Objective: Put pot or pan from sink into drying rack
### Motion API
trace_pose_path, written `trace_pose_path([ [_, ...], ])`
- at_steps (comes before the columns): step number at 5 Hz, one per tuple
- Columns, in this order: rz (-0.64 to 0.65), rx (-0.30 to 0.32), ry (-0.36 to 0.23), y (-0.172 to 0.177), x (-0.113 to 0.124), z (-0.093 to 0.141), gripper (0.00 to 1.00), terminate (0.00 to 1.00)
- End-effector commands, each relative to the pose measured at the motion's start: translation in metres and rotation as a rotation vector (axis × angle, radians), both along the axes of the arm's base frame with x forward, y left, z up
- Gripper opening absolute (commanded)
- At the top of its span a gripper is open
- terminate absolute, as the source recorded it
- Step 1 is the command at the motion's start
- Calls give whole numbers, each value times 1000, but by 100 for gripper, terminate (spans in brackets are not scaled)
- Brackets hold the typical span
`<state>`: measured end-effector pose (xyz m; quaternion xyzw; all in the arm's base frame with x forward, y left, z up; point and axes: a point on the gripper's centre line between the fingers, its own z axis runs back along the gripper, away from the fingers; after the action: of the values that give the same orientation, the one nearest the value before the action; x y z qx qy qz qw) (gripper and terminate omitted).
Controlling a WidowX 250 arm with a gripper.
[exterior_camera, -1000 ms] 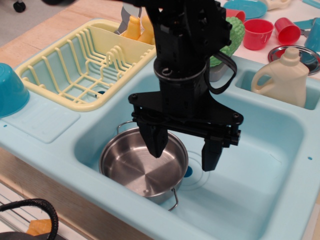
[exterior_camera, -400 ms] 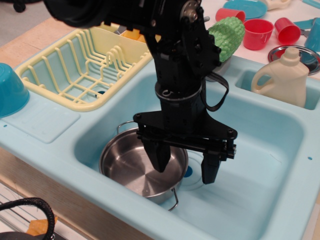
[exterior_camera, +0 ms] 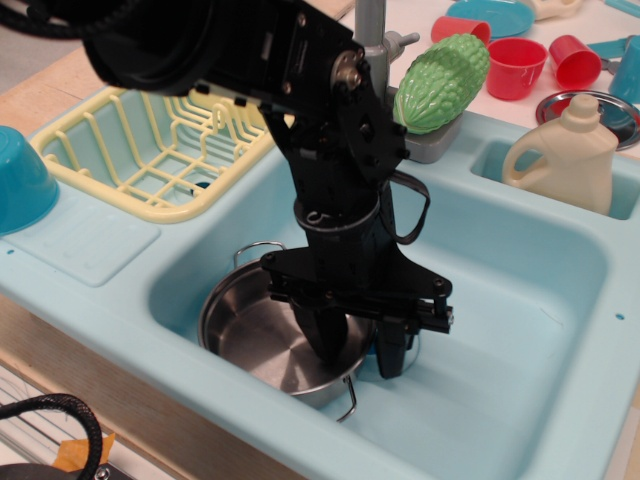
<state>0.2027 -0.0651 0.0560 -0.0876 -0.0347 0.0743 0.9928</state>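
A shallow shiny steel pot (exterior_camera: 262,338) with thin wire loop handles sits in the front left of the light blue sink (exterior_camera: 500,300). My black gripper (exterior_camera: 360,350) is down in the sink, open, straddling the pot's right rim: one finger (exterior_camera: 328,340) is inside the pot, the other (exterior_camera: 392,352) outside it. The pale yellow drying rack (exterior_camera: 150,140) stands at the back left of the sink, partly hidden by my arm.
A cream detergent bottle (exterior_camera: 562,152) stands in the small side basin at right. A green corn-like toy (exterior_camera: 440,68) sits by the faucet. Red cups (exterior_camera: 516,66), a metal lid (exterior_camera: 606,112) and a blue bowl (exterior_camera: 20,180) lie around.
My gripper has dropped lower into the sink and shifted slightly left, its jaws narrowing around the pot's right rim. The pot has not moved.
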Motion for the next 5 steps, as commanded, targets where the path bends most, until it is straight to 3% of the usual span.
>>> trace_pose_path([
  [1, 5, -8, -12, 1, 4, 1, 0, 0],
  [3, -69, 78, -3, -10, 10, 25, 0, 0],
  [4, -113, 170, -66, -20, 12, 49, 0, 0],
  [5, -111, 212, -64, -24, 13, 66, 0, 0],
])
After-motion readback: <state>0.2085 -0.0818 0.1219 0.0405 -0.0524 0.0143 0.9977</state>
